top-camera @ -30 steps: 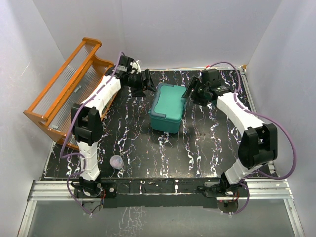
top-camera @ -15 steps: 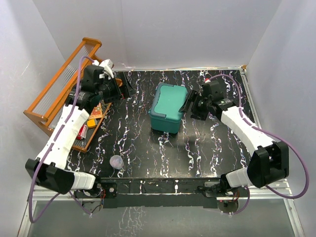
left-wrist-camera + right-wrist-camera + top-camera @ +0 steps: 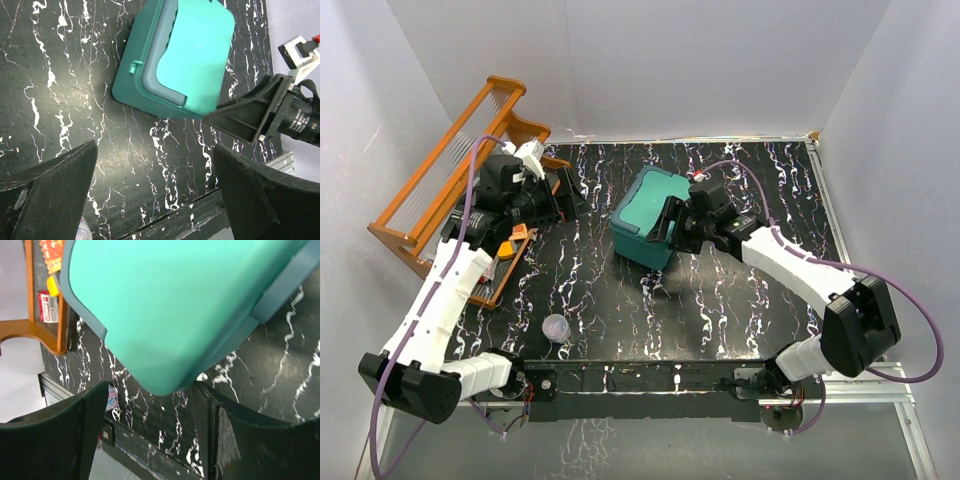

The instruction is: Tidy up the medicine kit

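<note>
The medicine kit (image 3: pixel 642 212) lay closed on the table (image 3: pixel 740 300). The left arm reached forward, its left gripper (image 3: pixel 568 195) well left of the kit, jaws spread wide. The right arm bent inward — the right gripper (image 3: pixel 668 225) straddled the kit's near-right corner, grip impossible to tell.

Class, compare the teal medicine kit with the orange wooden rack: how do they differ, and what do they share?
The medicine kit is opaque teal plastic; the rack is orange wood with clear ribbed panels. The kit sits centrally, lid closed; the rack stands open at the far left. Both are containers.
</note>
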